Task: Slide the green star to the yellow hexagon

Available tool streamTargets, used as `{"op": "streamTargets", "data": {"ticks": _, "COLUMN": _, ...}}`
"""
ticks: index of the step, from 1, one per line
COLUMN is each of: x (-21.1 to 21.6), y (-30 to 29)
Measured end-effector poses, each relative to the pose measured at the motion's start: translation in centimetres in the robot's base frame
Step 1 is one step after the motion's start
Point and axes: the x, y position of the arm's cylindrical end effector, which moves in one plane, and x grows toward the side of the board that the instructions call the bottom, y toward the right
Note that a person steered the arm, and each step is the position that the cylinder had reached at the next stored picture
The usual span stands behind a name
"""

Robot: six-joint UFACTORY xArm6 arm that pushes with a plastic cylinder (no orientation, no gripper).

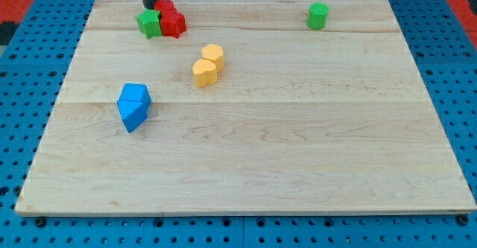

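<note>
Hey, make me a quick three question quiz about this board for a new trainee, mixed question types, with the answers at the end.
1. True or false: my tip sits at the view's top left, right behind the green star.
2. Which blocks touch the green star? A) red blocks B) blue blocks C) green cylinder
3. Fill in: the two yellow blocks lie toward the view's ____ and right of the green star.

Key: 1 true; 2 A; 3 bottom.

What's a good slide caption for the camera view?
My tip sits just above the green star, beside red blocks; the yellow hexagon waits toward the board's middle.
</note>
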Motion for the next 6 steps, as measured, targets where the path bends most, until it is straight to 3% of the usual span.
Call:
{"op": "streamTargets", "data": {"ticks": 3, "x": 10.1, "y": 0.3}}
{"op": "streamTargets", "data": {"ticks": 4, "x": 9.7, "y": -2.4}}
{"op": "streamTargets", "data": {"ticks": 5, "x": 9.8, "y": -9.1}}
{"op": "streamTargets", "data": {"ticks": 6, "x": 15.5, "y": -10.1}}
